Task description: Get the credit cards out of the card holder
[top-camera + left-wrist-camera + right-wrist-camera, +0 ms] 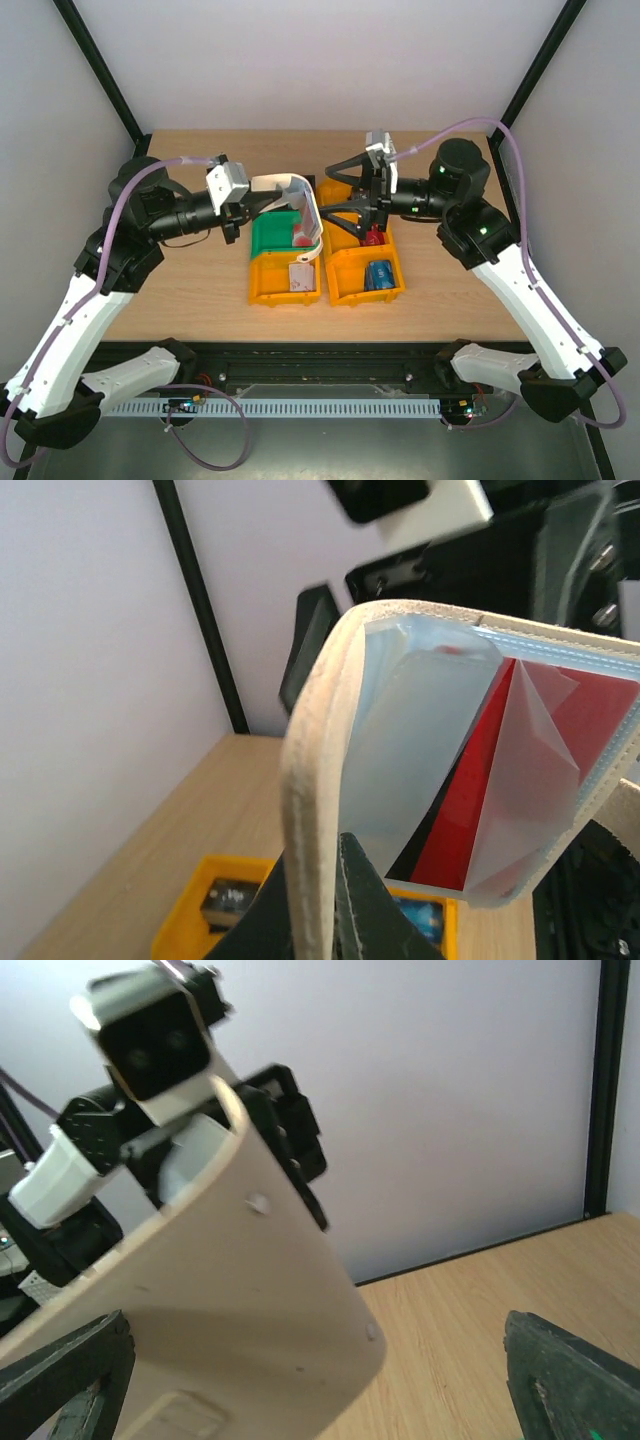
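The card holder (300, 200) hangs open above the bins, tan outside and whitish inside. My left gripper (255, 205) is shut on its tan edge (315, 780), with the fingers (380, 910) pinching it from the left. Clear sleeves inside the holder show a red credit card (470, 810) with a black corner. My right gripper (340, 195) is open, facing the holder's tan back (230, 1310), which reaches in between its spread fingers (570, 1380) near the left one. A white-pink card (300, 275) lies in the left orange bin, and a blue card (380, 275) in the right one.
A green bin (268, 235) stands behind the left orange bin (262, 285), and the right orange bin (345, 275) is beside them. In the left wrist view an orange bin (185, 910) below holds a black card (228, 900). Black frame posts stand at the back corners.
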